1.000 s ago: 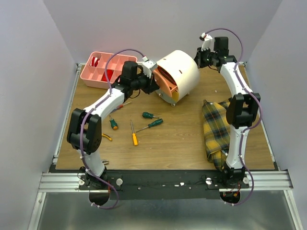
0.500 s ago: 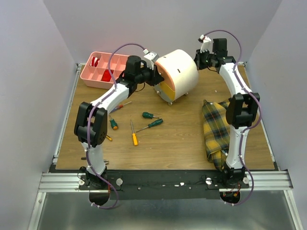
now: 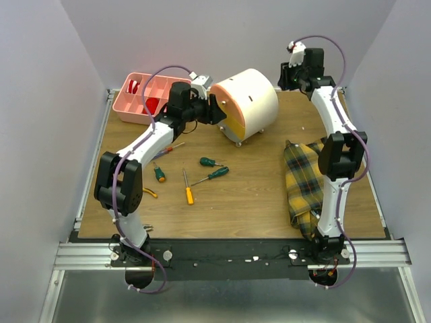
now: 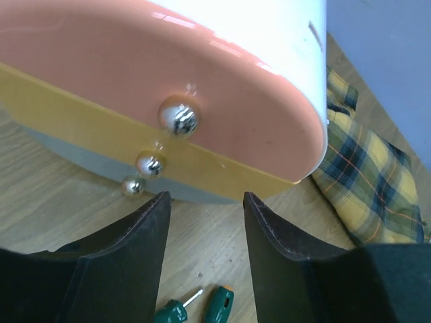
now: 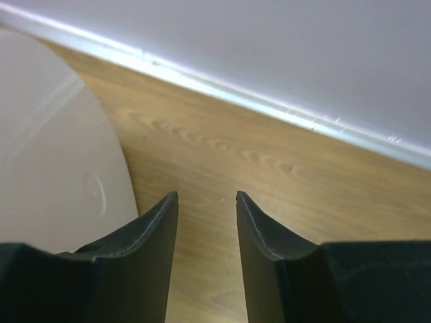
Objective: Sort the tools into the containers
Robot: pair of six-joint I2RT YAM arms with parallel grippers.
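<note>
Two grippers were at the far part of the table (image 3: 256, 208). The left gripper (image 3: 215, 108) hung at the 9 o'clock side of the cream drawer unit (image 3: 252, 97), facing its drawer fronts, jaws spread and grasping nothing. In the left wrist view its fingers (image 4: 128, 249) pointed up at the unit (image 4: 269, 27). An orange front (image 4: 87, 60) lay uppermost, a yellow front (image 4: 60, 101) under it and a pale one lowest. Three chrome knobs (image 4: 178, 116) ran in a slanting line down the fronts. The fingertips sat just beneath the lowest front; whether they touched it could not be told. Two green handles (image 4: 219, 306) showed on the wood between the fingers.

The right gripper (image 3: 285, 75) was at the unit's 2 o'clock, jaws likewise released and empty. Its wrist view showed the fingers (image 5: 145, 235) over bare wood, the unit's cream wall (image 5: 54, 175) just beside the left finger.

Seen from above, the unit stood at 12 o'clock from the table's middle, and the pink tray (image 3: 128, 101) sat in the 10 o'clock corner with red items in some compartments, their kind unclear. Loose screwdrivers lay around 8 o'clock: a green-handled one (image 3: 217, 173) and an orange-handled one (image 3: 189, 194) among them. A plaid cloth (image 3: 303, 182) lay at 4 o'clock.
</note>
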